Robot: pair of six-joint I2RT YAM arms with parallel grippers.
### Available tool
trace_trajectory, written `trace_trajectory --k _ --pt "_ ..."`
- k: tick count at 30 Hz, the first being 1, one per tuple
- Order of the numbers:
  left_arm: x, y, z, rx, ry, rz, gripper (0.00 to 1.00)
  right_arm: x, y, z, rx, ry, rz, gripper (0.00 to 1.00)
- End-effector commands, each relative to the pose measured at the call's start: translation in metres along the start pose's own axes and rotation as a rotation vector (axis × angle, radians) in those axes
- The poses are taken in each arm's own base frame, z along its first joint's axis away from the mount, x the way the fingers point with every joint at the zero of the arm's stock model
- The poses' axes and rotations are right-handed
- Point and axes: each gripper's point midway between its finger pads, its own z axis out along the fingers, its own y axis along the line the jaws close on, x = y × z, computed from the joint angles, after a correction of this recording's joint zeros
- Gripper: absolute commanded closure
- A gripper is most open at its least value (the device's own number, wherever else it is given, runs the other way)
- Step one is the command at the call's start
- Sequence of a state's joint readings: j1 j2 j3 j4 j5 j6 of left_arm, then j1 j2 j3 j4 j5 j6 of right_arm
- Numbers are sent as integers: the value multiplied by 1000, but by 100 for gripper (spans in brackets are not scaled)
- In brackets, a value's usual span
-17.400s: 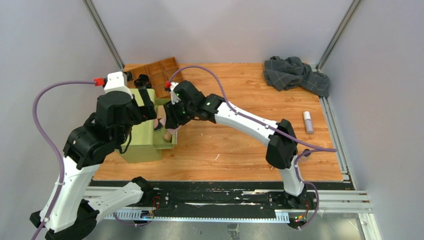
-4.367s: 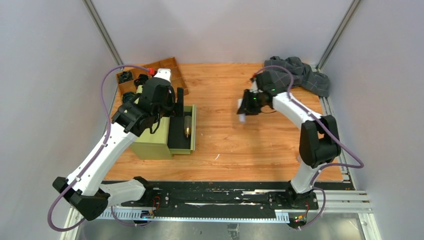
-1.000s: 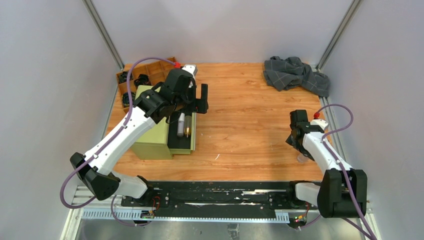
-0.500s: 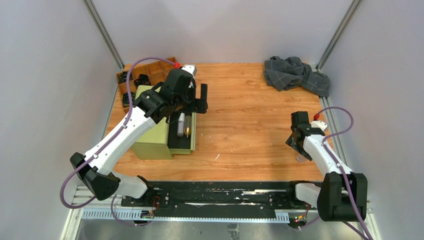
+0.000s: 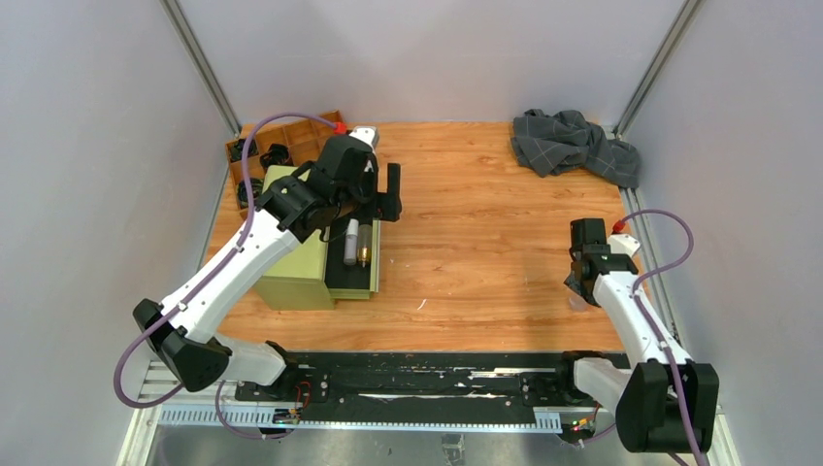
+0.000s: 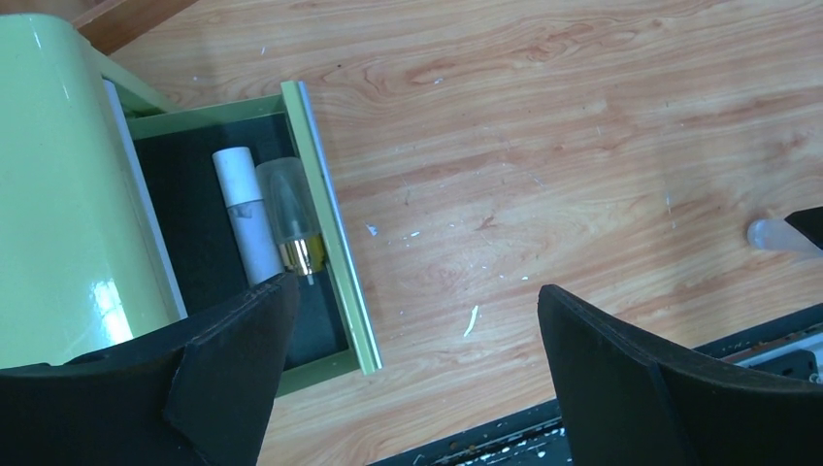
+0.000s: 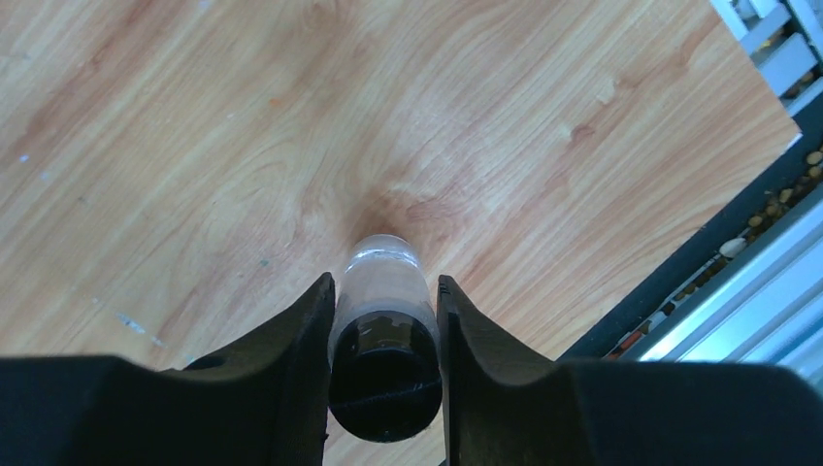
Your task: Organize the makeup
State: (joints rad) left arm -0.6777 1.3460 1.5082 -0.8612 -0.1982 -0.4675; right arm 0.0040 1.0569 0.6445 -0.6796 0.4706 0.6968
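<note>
1. Right now the right tool [image 7: 384, 286] has its jaws closed in on the clear tube [image 7: 384, 330]. One finger presses each side of it, and the tube's dark end points back toward the wrist.
2. That tube is at the near right of the worktop [image 5: 485, 223], close to the edge rail. I cannot tell whether it is lifted off the wood or resting on it.
3. The left tool [image 6: 417, 296] is spread wide and holds nothing. It hangs above the front lip of the open drawer [image 6: 335, 223], well apart from the right arm.
4. Inside the drawer a white tube [image 6: 243, 218] and a clear-capped bottle [image 6: 289, 204] with a gold collar lie side by side along the front wall.
5. The drawer slides out of a green cabinet [image 5: 286, 277] on the left of the worktop. Behind it, in the far left corner, a wooden tray [image 5: 320, 128] holds a few dark items too small to name.
6. A grey checked cloth [image 5: 573, 141] is bunched in the far right corner, apart from everything else.
7. Judging by this, the task looks well along. Two pieces are stowed in the drawer, some sit in the tray, and no other loose makeup shows on the wood.
8. What seems left is carrying the clear tube across to the drawer or tray, setting it down, and perhaps pushing the drawer shut.
</note>
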Motion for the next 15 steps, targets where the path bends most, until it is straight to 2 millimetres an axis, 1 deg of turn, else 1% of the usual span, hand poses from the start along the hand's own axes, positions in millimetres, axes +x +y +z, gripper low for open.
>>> trace_trajectory --k 1,5,8,11,12,13,15 --pt "-6 -3 -11 19 -44 -20 2 -7 13 -14 -105 16 -17 99" --pt "-7 5 -16 -4 -71 -13 2 -20 44 -34 -281 1 -41 99" --pt "-5 14 -20 -31 -85 1 2 -29 78 -60 -474 -38 -62 99" --pt "-2 21 -22 -51 -89 0 2 -28 129 -97 -764 -51 -90 99" --pt "-1 22 -21 -49 -85 -7 2 -26 147 -112 -859 -52 -105 99" --pt "0 24 -21 -44 -81 -17 2 -28 166 -130 -953 -77 -129 99" --pt "1 26 -23 -41 -84 -29 2 -17 197 -161 -1061 -74 -216 99"
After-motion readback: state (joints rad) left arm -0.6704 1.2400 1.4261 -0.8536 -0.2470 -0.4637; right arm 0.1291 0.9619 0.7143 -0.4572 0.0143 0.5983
